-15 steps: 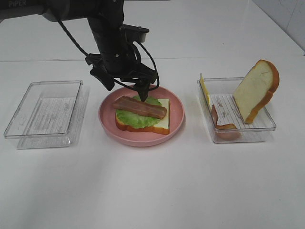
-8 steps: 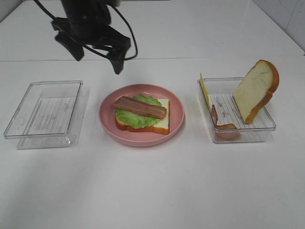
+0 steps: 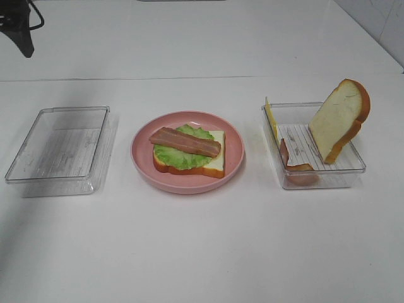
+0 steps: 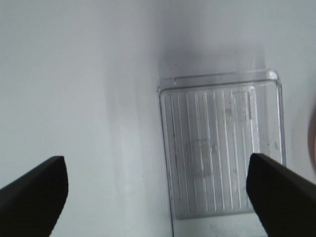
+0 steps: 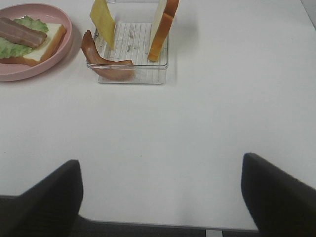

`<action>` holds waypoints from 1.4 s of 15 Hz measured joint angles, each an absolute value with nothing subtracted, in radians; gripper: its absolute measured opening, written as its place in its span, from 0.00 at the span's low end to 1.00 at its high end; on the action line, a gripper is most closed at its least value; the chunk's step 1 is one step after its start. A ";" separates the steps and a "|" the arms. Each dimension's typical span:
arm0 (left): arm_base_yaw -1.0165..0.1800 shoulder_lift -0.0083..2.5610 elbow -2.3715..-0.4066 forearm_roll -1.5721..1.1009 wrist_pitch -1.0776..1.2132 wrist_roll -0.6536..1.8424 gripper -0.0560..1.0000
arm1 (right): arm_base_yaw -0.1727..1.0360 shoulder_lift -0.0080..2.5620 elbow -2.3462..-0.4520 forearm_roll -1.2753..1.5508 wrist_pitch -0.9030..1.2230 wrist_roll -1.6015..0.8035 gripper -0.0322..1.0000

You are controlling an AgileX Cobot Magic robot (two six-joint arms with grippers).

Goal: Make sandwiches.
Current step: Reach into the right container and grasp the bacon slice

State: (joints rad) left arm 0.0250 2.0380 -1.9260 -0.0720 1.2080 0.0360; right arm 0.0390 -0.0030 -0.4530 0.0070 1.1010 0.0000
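On the pink plate (image 3: 233, 151) lies the sandwich base: a bread slice (image 3: 214, 165), green lettuce (image 3: 177, 158) and a bacon strip (image 3: 185, 142) on top. The right clear box (image 3: 315, 177) holds an upright bread slice (image 3: 338, 120), a yellow cheese slice (image 3: 271, 120) and a bacon strip (image 3: 291, 165). My left gripper (image 4: 155, 163) hangs open and empty above the table beside the left clear box (image 4: 222, 148); only a dark piece of it (image 3: 22, 28) shows at the high view's far-left corner. My right gripper (image 5: 160, 163) is open and empty, well short of the right box (image 5: 131, 54).
The left clear box (image 3: 60, 151) is empty and stands left of the plate. White table (image 3: 202, 246) runs all around. The plate's edge (image 5: 29, 74) shows next to the right box in the right wrist view.
My left arm has pulled back from over the plate toward the far-left corner, with its fingers open. The bacon strip stays on the lettuce. The right side is unchanged.
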 joint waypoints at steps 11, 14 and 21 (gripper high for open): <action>0.026 0.917 -0.800 -0.059 0.962 0.093 0.88 | 0.039 -0.003 -0.453 0.007 1.101 0.000 0.85; 0.026 0.426 -0.568 -0.033 0.957 0.093 0.88 | 0.039 -0.003 -0.453 0.007 1.101 0.000 0.85; 0.026 0.001 -0.545 -0.008 1.027 0.097 0.88 | 0.039 -0.003 -0.453 0.007 1.101 0.000 0.85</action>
State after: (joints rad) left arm 0.0260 0.0010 -0.5450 -0.0080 1.0270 0.0970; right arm 0.0390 -0.0030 -0.4530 0.0070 1.1010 0.0000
